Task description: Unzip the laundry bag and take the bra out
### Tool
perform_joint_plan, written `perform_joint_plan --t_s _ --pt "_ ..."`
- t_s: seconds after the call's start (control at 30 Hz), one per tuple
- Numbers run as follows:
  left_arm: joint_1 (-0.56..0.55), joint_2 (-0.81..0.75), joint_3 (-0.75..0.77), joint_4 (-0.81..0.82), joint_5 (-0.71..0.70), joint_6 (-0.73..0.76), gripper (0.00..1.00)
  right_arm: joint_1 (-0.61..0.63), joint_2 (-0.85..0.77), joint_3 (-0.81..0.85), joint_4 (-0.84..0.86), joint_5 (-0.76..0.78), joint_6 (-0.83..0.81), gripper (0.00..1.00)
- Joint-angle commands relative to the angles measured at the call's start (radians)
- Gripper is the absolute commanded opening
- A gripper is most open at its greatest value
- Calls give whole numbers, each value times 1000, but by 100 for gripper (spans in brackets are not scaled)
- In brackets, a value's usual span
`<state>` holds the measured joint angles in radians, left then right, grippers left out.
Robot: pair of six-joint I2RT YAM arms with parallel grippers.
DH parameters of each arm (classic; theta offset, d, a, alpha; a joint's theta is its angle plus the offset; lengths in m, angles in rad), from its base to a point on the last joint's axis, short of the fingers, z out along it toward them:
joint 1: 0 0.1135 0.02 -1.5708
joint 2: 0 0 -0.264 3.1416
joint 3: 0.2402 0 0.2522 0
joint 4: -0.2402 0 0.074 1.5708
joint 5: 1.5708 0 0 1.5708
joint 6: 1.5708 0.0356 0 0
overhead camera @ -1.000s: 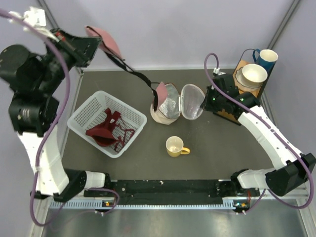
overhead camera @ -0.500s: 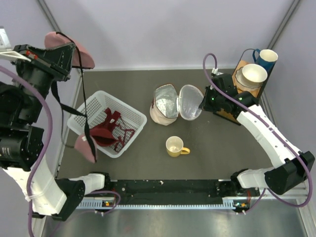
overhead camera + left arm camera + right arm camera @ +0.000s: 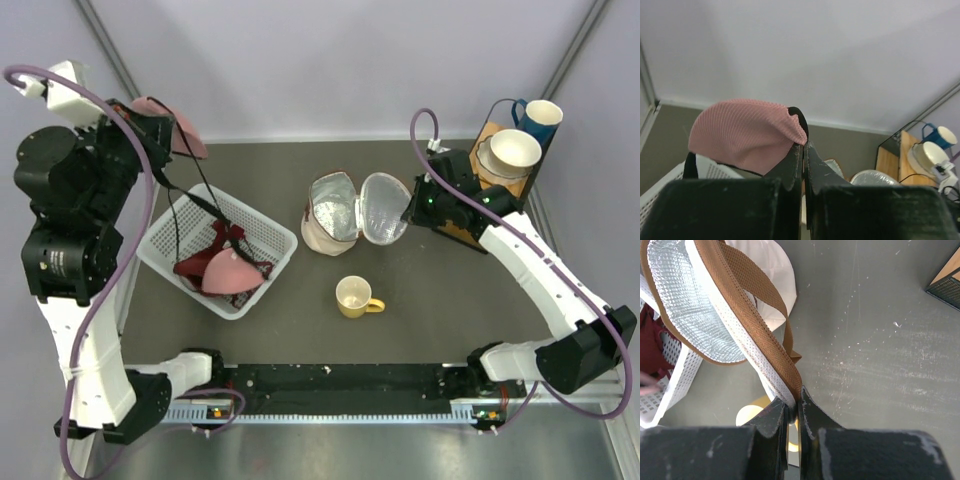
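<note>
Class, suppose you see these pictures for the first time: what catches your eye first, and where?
The pink bra dangles from the shut left hand, raised at the far left; its lower cup hangs over the white lattice basket. Mid-table the laundry bag stands unzipped, and the right hand pinches the brown-trimmed rim of its silvery lid.

You have white basket [image 3: 266, 232] at left on dark table [image 3: 430, 312]; yellow mug [image 3: 355, 296] upright, centre front; bowl [image 3: 514, 150], blue cup [image 3: 541, 116] on wooden rack [image 3: 491, 137] far right.
</note>
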<state>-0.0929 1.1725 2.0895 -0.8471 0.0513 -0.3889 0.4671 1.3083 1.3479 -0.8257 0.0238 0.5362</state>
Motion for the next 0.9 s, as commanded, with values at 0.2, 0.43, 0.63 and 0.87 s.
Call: perform_joint_plan --t_s 0.2,0.43,0.63,0.87 --pt "9 -100 -296 102 -137 35 0 4 5 -12 42 -13 16 0" --pt "16 -85 -420 88 -206 107 0 4 6 -20 45 -16 15 0" --pt "36 -59 -600 155 -128 65 0 4 3 -26 48 -21 8 0" --pt "39 -47 -773 195 -85 18 0 4 -17 -30 48 -4 18 0"
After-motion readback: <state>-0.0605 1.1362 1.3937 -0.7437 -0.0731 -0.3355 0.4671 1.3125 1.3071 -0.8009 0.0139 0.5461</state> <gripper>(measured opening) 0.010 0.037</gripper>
